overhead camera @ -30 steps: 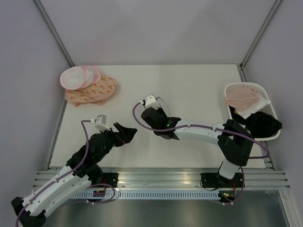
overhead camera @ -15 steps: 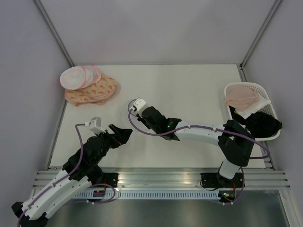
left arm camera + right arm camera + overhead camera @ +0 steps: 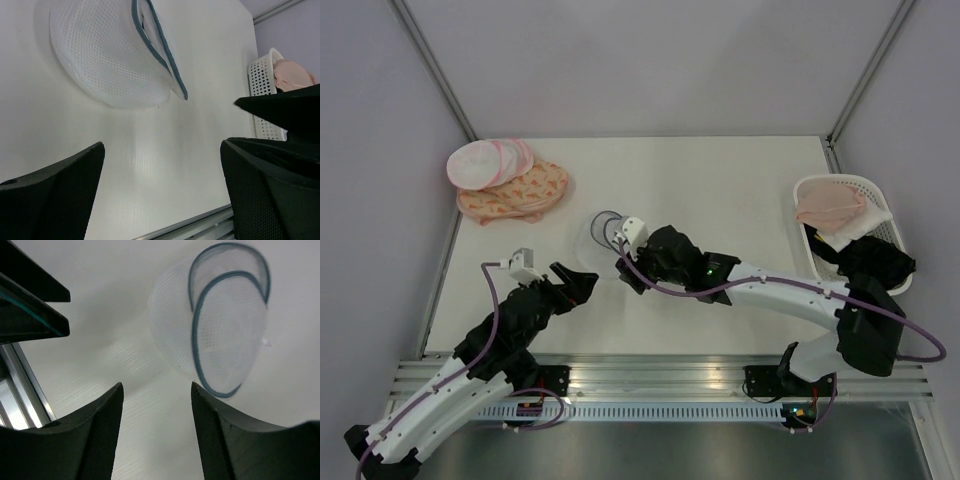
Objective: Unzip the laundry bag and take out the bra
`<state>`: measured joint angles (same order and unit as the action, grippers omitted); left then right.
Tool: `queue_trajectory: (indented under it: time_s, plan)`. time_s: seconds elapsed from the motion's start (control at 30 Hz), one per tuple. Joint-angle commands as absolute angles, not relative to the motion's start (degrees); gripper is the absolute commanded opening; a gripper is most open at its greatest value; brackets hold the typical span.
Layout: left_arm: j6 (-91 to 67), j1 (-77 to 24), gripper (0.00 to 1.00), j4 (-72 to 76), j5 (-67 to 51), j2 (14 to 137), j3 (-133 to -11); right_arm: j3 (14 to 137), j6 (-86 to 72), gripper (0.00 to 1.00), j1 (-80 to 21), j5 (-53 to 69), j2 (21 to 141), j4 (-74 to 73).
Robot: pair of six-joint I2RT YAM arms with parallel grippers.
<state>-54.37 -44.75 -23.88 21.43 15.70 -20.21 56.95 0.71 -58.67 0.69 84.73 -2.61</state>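
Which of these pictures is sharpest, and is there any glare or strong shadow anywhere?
Left wrist view: sharpest, the weave of the round white mesh pouch with a grey-blue zipper rim shows clearly; a faint sheen lies on the white table. Right wrist view: the pouch looks softer, its far rim smeared. Top view: even, soft light, only faint shadows, no glare.

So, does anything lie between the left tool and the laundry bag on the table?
Nothing visible does. In the left wrist view, only bare table separates the open left tool from the laundry bag, which lies flat just ahead of it.
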Motion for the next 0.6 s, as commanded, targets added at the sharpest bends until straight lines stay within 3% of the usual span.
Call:
queue_trajectory:
  time_s: [0.0,0.13,0.17,0.57]
  plan:
    - [-53.71,-44.91,1.00,-19.44,21.10,18.62,-20.57,55.90,-3.94,0.63,-58.36,-8.84,75.79,-6.56]
    - [-52.04,-44.91,1.00,-15.39,18.81,24.86,-22.14,55.29,-12.01,0.72,-58.36,-25.10,70.06,-14.05]
    - [-50.99,-44.91,1.00,-13.81,18.03,27.05,-22.50,54.85,-13.78,0.96,-58.36,-27.05,68.74,-15.02]
    - [-47.20,-44.91,1.00,-5.37,16.52,40.68,-26.01,45.80,-23.90,0.98,-58.36,-23.12,49.14,-23.20]
